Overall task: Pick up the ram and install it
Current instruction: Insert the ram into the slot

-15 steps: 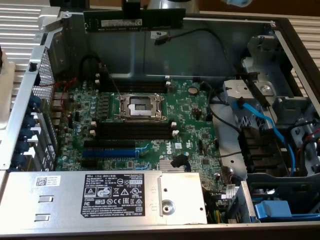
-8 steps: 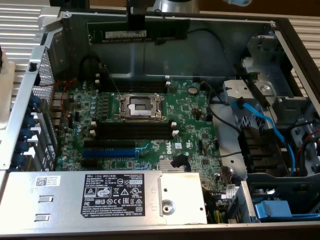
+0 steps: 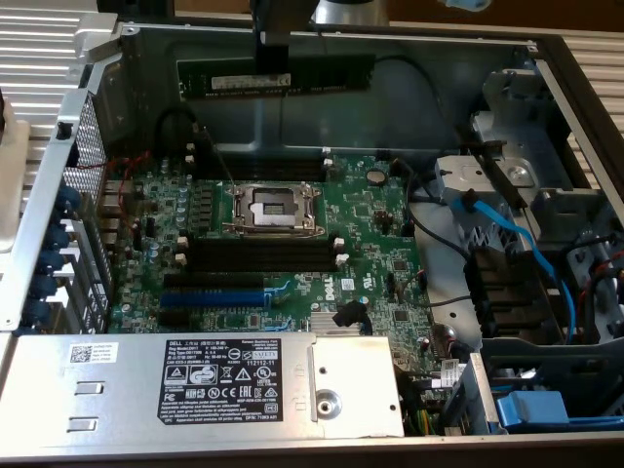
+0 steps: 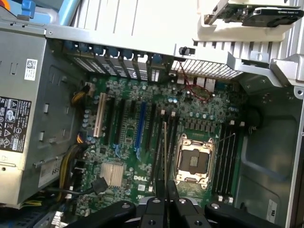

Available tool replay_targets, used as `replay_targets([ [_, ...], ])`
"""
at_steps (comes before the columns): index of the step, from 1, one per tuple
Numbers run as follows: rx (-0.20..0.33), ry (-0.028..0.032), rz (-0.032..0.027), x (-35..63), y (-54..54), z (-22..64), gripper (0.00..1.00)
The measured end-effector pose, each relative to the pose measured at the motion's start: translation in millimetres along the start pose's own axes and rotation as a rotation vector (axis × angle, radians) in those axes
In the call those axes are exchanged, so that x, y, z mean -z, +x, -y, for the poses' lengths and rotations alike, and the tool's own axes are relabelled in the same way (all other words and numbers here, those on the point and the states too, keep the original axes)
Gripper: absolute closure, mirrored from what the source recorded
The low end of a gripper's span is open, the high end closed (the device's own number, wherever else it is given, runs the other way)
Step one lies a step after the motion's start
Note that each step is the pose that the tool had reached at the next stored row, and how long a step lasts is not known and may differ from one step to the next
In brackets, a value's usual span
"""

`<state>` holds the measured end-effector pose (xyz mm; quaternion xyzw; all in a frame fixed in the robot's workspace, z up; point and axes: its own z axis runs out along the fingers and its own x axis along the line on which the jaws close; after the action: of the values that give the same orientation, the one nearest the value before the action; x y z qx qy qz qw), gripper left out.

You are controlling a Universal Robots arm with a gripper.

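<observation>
The ram point(image 3: 312, 76) is a long dark-green stick with a white label. It hangs level in the air near the far wall of the open computer case. My gripper point(image 3: 273, 54) comes down from above and is shut on the stick near its middle. In the wrist view the ram point(image 4: 165, 152) appears edge-on as a thin line running out from between my fingertips point(image 4: 166, 192). It hangs high over the motherboard point(image 3: 380, 244), roughly in line with the black memory slots point(image 4: 159, 142) beside the CPU socket point(image 4: 194, 161). Those slots point(image 3: 258, 255), with white end clips, look empty.
A second bank of black slots point(image 3: 258, 168) lies beyond the CPU socket point(image 3: 271, 207). The blue expansion slot point(image 3: 210, 297) and a small heatsink point(image 3: 331, 327) sit near the grey power supply point(image 3: 234, 385). Drive bays and a blue cable point(image 3: 517, 244) crowd the exterior view's right.
</observation>
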<state>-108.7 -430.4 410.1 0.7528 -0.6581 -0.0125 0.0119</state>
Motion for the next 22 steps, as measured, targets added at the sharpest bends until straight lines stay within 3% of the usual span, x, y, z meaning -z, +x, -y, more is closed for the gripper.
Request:
replay_targets([
  [16,-0.010,-0.0002,0.0003,-0.9,1.3,-0.1,0.88],
  [22,-0.020,-0.0035,-0.0004,-7.9,-2.6,1.6,0.88],
])
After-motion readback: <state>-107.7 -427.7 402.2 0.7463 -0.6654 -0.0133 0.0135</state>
